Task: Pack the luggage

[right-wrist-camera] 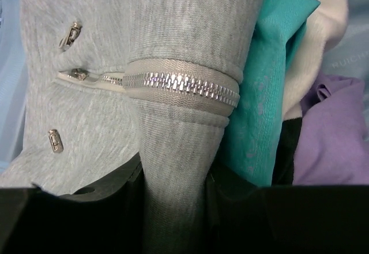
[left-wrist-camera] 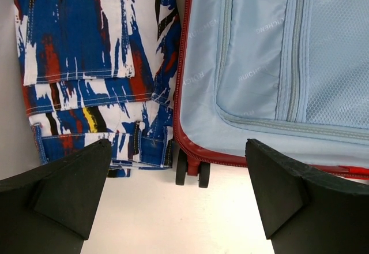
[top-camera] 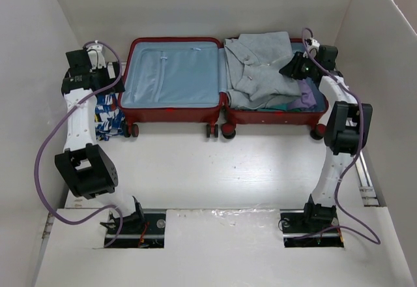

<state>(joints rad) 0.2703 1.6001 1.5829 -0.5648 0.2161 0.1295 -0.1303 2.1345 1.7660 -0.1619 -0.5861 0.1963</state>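
Observation:
The dark-red suitcase [top-camera: 174, 113] lies open at the back of the table, its pale blue lined left half [left-wrist-camera: 271, 63] bare. The right half holds a grey zip jacket [top-camera: 260, 72] on top of teal and purple clothes [top-camera: 311, 98]. My right gripper [top-camera: 298, 67] is over that half, shut on a fold of the grey jacket [right-wrist-camera: 173, 167]. My left gripper [left-wrist-camera: 179, 190] is open and empty, above the table at the suitcase's left front corner, near its black wheels [left-wrist-camera: 192, 171]. Blue, white and red patterned shorts [left-wrist-camera: 92, 63] lie left of the suitcase.
White walls [top-camera: 26, 72] close in the table on the left, back and right. A metal rail [top-camera: 365, 176] runs along the right edge. The left arm's purple cable [top-camera: 49, 143] loops over the table's left side.

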